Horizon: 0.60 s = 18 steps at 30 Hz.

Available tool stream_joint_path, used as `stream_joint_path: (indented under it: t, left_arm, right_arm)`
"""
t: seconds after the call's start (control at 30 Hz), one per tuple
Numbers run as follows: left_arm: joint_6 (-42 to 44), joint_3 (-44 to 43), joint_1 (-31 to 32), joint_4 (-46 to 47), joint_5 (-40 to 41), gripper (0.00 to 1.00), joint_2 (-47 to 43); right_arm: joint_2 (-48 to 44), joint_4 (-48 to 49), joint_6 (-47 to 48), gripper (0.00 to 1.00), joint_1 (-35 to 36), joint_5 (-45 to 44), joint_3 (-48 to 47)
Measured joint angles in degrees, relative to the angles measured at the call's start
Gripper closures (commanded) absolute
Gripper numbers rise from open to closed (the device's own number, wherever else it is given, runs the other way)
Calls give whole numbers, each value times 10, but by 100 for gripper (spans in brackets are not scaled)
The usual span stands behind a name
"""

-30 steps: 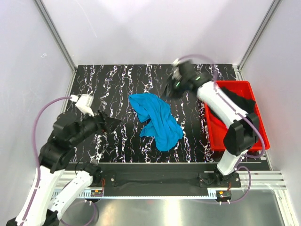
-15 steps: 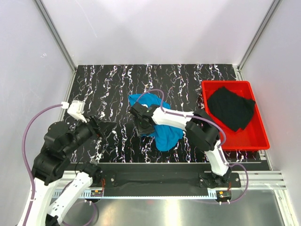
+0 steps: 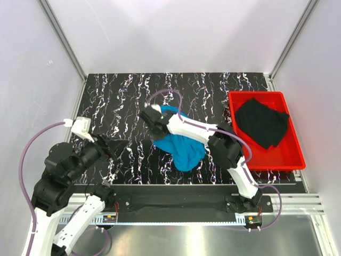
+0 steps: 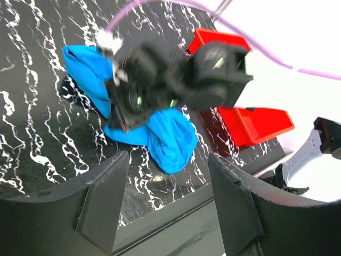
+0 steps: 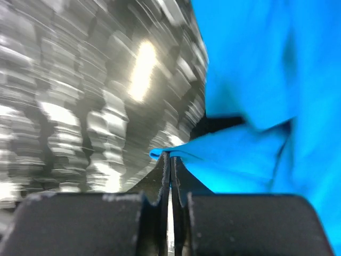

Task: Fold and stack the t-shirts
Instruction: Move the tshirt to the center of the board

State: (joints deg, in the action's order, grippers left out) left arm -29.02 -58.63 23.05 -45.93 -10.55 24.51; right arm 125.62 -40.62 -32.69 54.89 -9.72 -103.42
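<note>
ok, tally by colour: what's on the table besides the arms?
Blue: 1, sky-blue cloth t-shirt
Black: 1, plain black cloth t-shirt
Red: 1, red plastic tray
Total: 3

In the top view the right arm (image 3: 194, 129) covers the middle of the blue t-shirt (image 3: 186, 154). The right wrist view blurs the table (image 5: 69, 106), and the shirt runs off its right edge
</note>
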Motion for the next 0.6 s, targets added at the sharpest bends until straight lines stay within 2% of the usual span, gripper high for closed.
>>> stream_joint_path:
  t: [0.1,0.23,0.3,0.37,0.47,0.6]
  left_arm:
    - [0,-11,0,-9,20,34,-17]
    - [0,-35,0,-13,58,34,-52]
    - [0,-49,0,-12,80,34,-70]
    - [0,-59,0,-12,97,34,-83]
    - [1,-66,0,-11,116,34,-93]
    - [4,-66,0,-15,134,32,-91]
  right_arm:
    - [-5,-6,41,100,-9,10,-115]
    - [-9,-15,104,100,-28,35,-405]
    - [-50,23,129,100,-33,40,-487]
    - [-153,68,152,100,-35,41,-460]
    - [-316,127,170,100,-37,35,-343]
    - [-397,164,175,100,-54,20,-317]
